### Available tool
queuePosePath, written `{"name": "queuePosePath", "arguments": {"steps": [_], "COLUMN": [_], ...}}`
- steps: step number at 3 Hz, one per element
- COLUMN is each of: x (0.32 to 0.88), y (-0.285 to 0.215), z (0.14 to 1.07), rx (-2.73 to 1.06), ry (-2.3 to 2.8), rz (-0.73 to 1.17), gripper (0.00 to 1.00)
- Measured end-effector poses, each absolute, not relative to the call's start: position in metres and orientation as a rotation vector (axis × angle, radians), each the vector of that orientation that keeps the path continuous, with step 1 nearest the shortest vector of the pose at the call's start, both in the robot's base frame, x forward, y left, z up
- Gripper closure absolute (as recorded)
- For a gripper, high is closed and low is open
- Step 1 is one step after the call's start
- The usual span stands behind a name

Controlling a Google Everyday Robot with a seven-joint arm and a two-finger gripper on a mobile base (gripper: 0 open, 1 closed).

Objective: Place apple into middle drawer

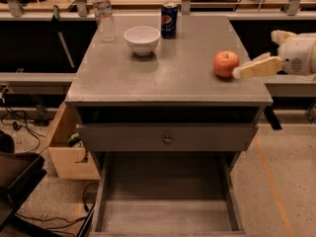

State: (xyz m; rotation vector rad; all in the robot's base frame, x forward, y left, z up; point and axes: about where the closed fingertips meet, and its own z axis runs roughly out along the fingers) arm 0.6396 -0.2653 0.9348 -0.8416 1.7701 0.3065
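The red-orange apple rests on the grey cabinet top near its right edge. My gripper reaches in from the right at the apple's height, open and holding nothing. Its lower finger points at the apple, with the tip just beside the apple's right side. The middle drawer is pulled out at the bottom of the view, below the front edge of the cabinet top. Its flat grey floor is bare.
A white bowl, a blue soda can and a clear water bottle stand at the back of the top. A shut drawer front with a round knob sits above the open tray. A wooden box and cables lie at the left.
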Motion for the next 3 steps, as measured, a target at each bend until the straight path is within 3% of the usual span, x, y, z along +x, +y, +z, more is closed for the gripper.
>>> {"name": "queuePosePath", "arguments": {"steps": [3], "x": [0.694], "y": [-0.226], "z": [0.892], "rx": [-0.865], "ry": [1.707], "rz": [0.508], "gripper": [0.00]}}
